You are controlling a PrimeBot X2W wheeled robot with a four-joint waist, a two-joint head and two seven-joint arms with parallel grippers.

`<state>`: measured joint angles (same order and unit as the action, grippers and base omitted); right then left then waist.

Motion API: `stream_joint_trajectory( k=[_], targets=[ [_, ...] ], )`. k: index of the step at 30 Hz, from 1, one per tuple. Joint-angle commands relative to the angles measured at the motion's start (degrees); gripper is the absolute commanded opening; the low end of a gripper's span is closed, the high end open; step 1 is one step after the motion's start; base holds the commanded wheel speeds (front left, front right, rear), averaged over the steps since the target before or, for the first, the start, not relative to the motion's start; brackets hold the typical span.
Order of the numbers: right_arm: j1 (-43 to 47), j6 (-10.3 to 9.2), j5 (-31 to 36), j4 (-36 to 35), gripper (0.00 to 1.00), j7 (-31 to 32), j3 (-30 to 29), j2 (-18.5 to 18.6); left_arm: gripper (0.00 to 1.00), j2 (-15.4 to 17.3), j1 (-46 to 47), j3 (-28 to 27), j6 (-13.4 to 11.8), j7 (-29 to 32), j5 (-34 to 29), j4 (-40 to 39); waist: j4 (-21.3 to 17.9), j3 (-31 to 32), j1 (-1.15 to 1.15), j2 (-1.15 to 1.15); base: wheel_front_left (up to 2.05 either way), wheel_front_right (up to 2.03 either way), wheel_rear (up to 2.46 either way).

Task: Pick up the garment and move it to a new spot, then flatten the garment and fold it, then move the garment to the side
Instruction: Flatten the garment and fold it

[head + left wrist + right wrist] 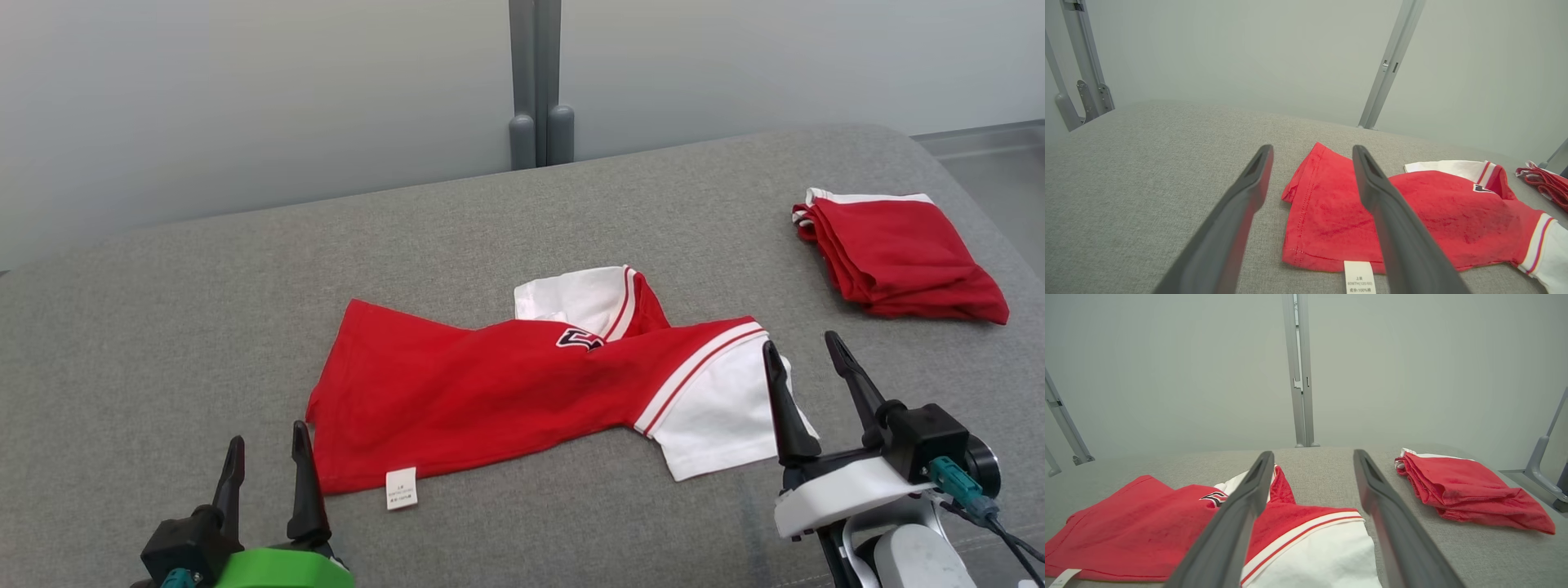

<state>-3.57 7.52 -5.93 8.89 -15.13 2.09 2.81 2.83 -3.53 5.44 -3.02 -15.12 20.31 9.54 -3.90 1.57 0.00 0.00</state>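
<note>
On grey padded table (pixel 204 286), centre of head view: garment (pixel 490 392), a red shirt with white sleeves and striped shoulder seams; lies spread but rumpled, hem toward 9 o'clock, sleeves toward 3 o'clock; one white sleeve turned up at 12 o'clock, the other lying at 4 o'clock; white care label (pixel 401 487) sticks out from the near edge at 7 o'clock.

Left gripper (pixel 269 434), green-bodied, at 7 o'clock: fingers spread wide, nothing between them; its inner finger stands just beside the hem corner; it is above the cloth, not touching; left wrist view shows the hem and label beneath that finger.

Right gripper (pixel 799 340), white-bodied, at 4 o'clock: fingers likewise spread wide, grasping nothing; one finger crosses the white sleeve's edge; it is well above the cloth, not touching.

Folded red cloth (pixel 898 253), white-trimmed, at 2 o'clock: well apart from the garment; near the table's far right edge.

Grey post (pixel 536 82) at 12 o'clock, behind the table.
</note>
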Motion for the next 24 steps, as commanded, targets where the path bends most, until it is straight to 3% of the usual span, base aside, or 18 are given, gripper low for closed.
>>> stream_joint_trajectory(
  k=[1,10,15,24],
  targets=[
    [0.08,-0.06,0.16,0.18,1.0,0.2,-0.31,0.18,1.0,0.14,-0.42,-0.11,0.19,-0.03,-0.55,0.02,0.0,-0.03,0.0,0.0,0.0,0.0,0.0],
    [0.7,-0.06,-2.63,5.78,1.0,2.89,-6.04,0.18,1.0,0.14,0.17,0.88,0.27,-0.03,-1.11,0.38,0.44,-1.09,0.0,0.0,0.0,0.0,0.0],
    [-1.26,-0.06,-4.03,14.77,1.0,4.17,-10.56,0.17,1.0,0.14,1.35,1.25,0.59,-0.03,-1.61,0.93,1.36,-3.06,0.0,0.0,0.0,0.0,0.0],
    [-8.35,-0.05,-5.04,28.17,1.0,3.65,-13.62,0.18,1.0,0.14,3.26,1.11,0.97,-0.03,-2.41,1.3,2.96,-6.36,0.0,0.0,0.0,0.0,0.0]
  ],
)
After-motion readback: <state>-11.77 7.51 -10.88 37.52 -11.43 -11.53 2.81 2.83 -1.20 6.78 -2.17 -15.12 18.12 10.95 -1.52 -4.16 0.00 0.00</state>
